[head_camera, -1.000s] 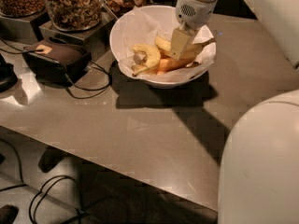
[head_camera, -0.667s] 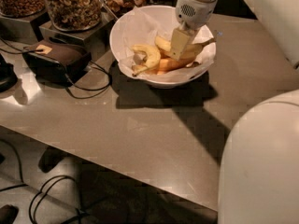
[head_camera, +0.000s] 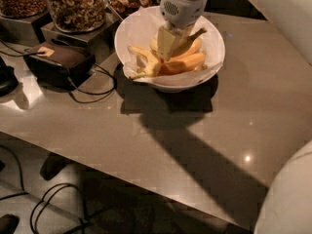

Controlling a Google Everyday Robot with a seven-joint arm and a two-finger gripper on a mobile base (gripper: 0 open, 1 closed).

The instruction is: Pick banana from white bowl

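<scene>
Leftward my gripper (head_camera: 166, 45) had slid across the white bowl (head_camera: 134, 30); the banana (head_camera: 185, 44) ran rightward from it, stem up-right. Whether it gripped, I couldn't tell.

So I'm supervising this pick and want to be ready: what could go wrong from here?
The hand is low in the white bowl, among piled fruit, so lifting the banana could drag out the orange bananas beside it. The crinkled paper could snag and come up too.
</scene>
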